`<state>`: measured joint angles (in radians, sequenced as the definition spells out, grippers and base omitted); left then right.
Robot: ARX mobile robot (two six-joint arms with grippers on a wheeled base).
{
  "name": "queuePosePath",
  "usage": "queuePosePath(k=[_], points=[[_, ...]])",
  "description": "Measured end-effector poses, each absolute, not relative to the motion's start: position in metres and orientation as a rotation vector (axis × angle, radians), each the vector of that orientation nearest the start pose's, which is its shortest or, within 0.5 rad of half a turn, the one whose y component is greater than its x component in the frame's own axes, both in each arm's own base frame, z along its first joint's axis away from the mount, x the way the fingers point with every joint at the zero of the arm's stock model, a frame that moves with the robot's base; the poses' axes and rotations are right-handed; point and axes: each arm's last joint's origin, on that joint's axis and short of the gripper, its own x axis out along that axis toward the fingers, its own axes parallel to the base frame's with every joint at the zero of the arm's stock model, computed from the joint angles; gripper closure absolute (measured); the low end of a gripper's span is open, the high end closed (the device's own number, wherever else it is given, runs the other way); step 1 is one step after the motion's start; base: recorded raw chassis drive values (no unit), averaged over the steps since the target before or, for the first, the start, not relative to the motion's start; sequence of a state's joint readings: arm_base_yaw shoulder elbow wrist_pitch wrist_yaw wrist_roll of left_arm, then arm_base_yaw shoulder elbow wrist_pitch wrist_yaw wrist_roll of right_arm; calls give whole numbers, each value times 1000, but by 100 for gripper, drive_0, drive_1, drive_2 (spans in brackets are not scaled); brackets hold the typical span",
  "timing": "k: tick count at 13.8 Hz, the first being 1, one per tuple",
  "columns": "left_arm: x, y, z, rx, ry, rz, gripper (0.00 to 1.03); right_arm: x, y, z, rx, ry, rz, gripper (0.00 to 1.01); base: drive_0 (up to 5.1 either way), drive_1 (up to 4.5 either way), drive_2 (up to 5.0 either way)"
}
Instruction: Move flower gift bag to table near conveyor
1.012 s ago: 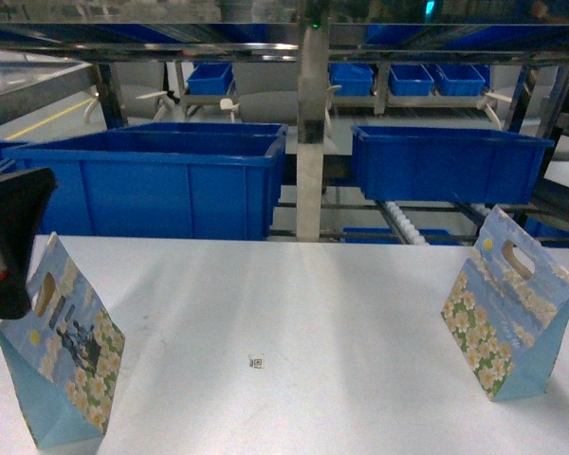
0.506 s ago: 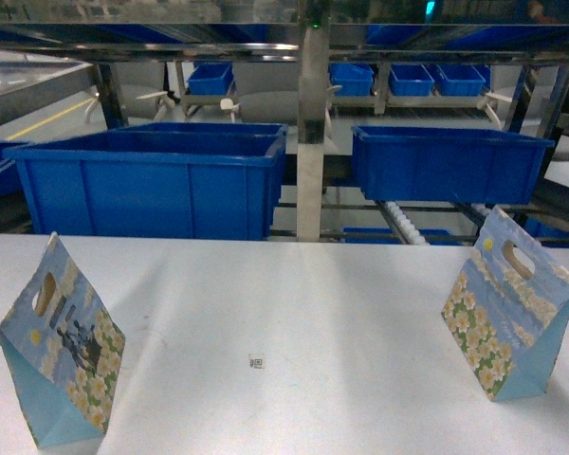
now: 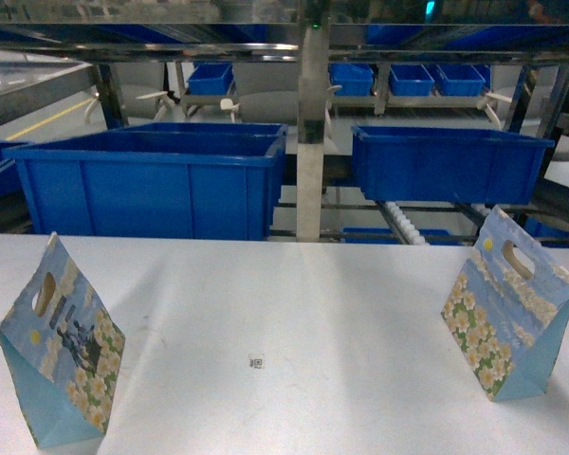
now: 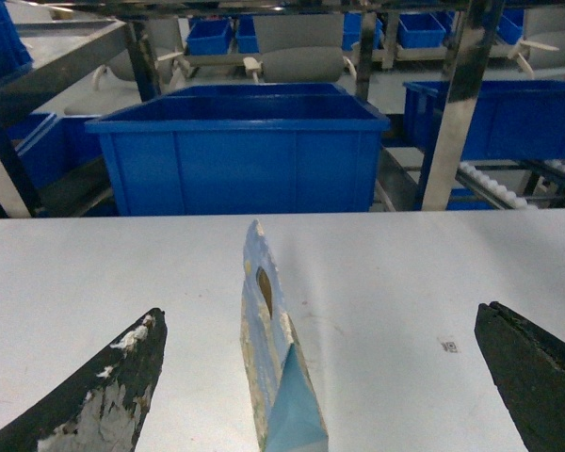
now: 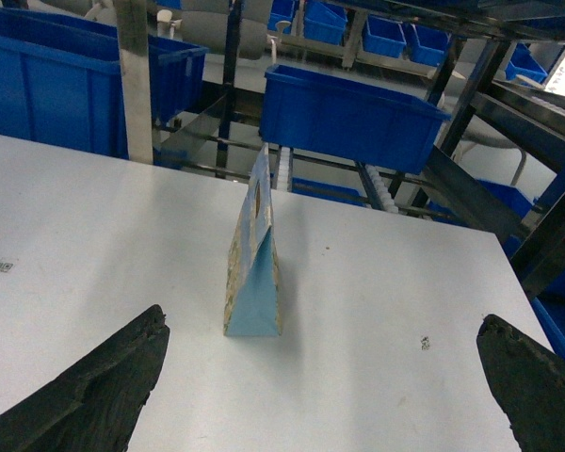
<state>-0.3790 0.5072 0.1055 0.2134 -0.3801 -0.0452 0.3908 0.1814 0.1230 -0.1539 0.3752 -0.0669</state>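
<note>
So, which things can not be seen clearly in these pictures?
- Left gift bag: bottom cut off by the left wrist view's lower edge.
- Square code sticker: too small to read in the head view.
- Conveyor: mostly hidden behind the blue crates.
- Both grippers: outside the head view.

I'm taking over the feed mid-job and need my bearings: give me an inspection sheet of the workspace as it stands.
Surface: matte white table, small square code sticker.
Job's things: two floral paper gift bags with cut-out handles, both upright; left bag, right bag. Steel-framed roller conveyor behind the far edge.
Clutter: nothing seen.
Grippers: left gripper open, fingers either side of the left bag, not touching; right gripper open, right bag ahead of it. Neither shows in the head view.
Cables: nothing seen.
Surroundings: large blue plastic crates, steel racking.
</note>
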Motion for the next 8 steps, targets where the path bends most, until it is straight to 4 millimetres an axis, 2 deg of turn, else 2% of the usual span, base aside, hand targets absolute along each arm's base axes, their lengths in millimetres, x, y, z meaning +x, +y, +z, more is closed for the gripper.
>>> queuePosePath(k=[5,6,7,8], points=[[126,-38,173,24,175,5,5,97,29,177,-146,196,22,3,0,0,0],[127,-38,175,1,94,-9,10,98,27,176,-70,68,11,12,0,0,0],[125,-32,168,-16,17,-1,23,97,22,174,-29,1,0,25,0,0,0],[121,-22,171,-21,-11,8,48,97,15,168,-17,-4,-3,51,0,0,0]])
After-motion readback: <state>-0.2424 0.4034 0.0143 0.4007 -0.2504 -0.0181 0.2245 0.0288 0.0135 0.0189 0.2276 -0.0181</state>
